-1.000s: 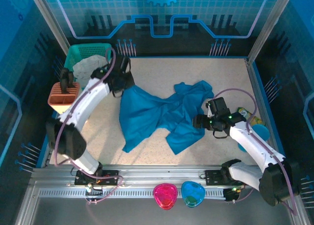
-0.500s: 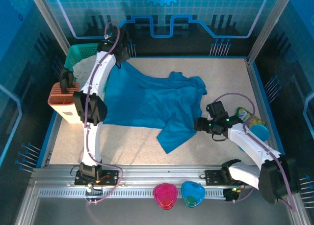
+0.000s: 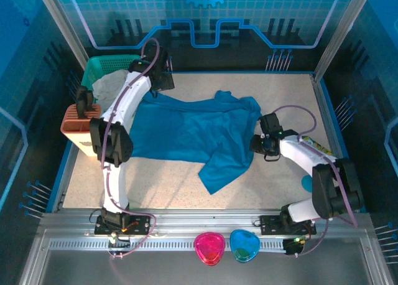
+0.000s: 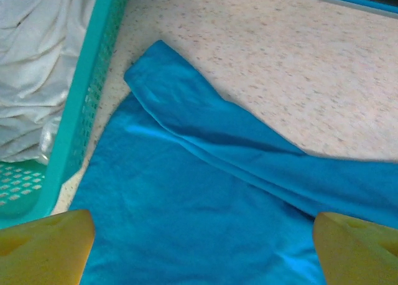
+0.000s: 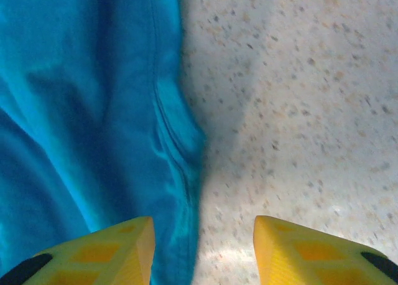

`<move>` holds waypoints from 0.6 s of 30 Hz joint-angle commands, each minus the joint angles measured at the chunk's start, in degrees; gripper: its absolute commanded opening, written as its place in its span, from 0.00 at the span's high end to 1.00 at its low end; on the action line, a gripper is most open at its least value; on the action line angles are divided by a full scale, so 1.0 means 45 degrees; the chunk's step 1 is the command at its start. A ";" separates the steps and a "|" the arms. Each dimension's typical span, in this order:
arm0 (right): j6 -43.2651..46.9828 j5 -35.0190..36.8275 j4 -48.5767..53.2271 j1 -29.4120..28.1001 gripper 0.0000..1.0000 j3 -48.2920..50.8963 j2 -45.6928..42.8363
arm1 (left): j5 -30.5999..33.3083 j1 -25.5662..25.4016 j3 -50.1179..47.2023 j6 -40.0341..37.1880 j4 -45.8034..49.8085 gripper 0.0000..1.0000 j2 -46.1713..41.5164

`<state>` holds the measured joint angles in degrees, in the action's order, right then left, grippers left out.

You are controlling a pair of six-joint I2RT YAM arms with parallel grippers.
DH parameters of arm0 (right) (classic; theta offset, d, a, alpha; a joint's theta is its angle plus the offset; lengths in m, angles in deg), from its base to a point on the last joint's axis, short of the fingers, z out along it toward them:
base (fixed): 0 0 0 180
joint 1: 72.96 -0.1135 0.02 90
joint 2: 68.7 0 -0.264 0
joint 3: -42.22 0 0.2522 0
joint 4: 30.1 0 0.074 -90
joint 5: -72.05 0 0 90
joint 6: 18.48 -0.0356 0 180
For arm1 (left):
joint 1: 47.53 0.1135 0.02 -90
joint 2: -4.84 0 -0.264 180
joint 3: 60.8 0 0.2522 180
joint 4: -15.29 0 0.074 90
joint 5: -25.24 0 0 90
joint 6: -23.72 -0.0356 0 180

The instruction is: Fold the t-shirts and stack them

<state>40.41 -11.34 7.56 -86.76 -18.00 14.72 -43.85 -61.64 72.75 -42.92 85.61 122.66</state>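
A teal-blue t-shirt [image 3: 186,132] lies spread and rumpled over the middle of the table, with one flap reaching toward the front. My left gripper [image 3: 157,87] hovers over the shirt's back-left corner by the basket. In the left wrist view its yellow fingers [image 4: 43,247] stand far apart above the shirt [image 4: 186,223], so the left gripper [image 4: 202,254] is open and holds nothing. My right gripper [image 3: 257,142] is at the shirt's right edge. It stands open [image 5: 202,247], with the shirt's hem [image 5: 180,173] lying loose between its fingers.
A green basket [image 3: 102,67] with a pale cloth [image 4: 37,61] inside stands at the back left, close beside the shirt's corner. An orange rack [image 3: 79,124] sits at the left edge. A pink [image 3: 209,247] and a blue heart-shaped dish [image 3: 244,246] rest on the front rail.
The left gripper dragged the shirt to the back left, spreading it, then opened and let it go. The right gripper moved up to the shirt's right edge, and its jaws narrowed.
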 commanded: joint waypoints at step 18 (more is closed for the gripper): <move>-0.0947 0.1884 0.1012 0.0378 1.00 -0.1819 0.2478 | -0.1831 -0.1552 -0.9817 0.1356 -0.3901 0.09 -0.2905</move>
<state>37.83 -7.65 7.93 -86.41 -27.49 29.67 -50.32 -68.66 30.34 -38.64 71.45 109.38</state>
